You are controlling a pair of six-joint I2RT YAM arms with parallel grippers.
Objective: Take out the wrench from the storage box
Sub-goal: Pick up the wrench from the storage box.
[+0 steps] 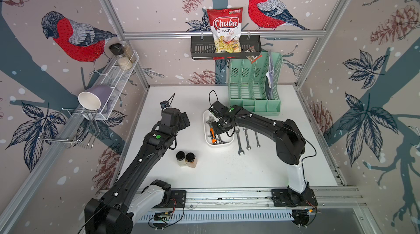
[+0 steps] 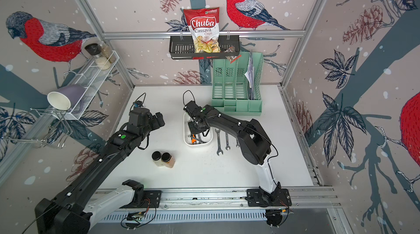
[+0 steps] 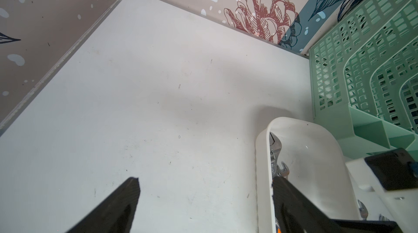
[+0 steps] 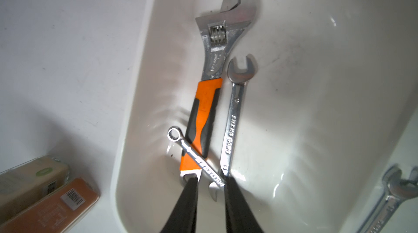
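Observation:
The white storage box [image 1: 205, 130] [image 2: 185, 130] sits mid-table. In the right wrist view it [image 4: 140, 107] holds an adjustable wrench [image 4: 207, 107] with an orange and black handle, a long open-end wrench [image 4: 235, 107] and a small combination wrench [image 4: 194, 154] lying across both. My right gripper [image 4: 210, 179] [image 1: 218, 134] reaches down into the box. Its jaws stand narrowly open around the near ends of the wrenches, with a gap still showing. My left gripper [image 3: 205, 183] [image 1: 181, 119] hovers wide open just left of the box [image 3: 262, 164] and holds nothing.
Three open-end wrenches [image 1: 246, 138] [image 4: 389, 198] lie on the table right of the box. Two spice jars [image 1: 186, 159] lie in front of it. A mint-green organizer [image 1: 254, 85] stands behind, a black basket [image 1: 200, 49] with a chips bag hangs above, and a wire shelf [image 1: 113, 78] runs along the left wall.

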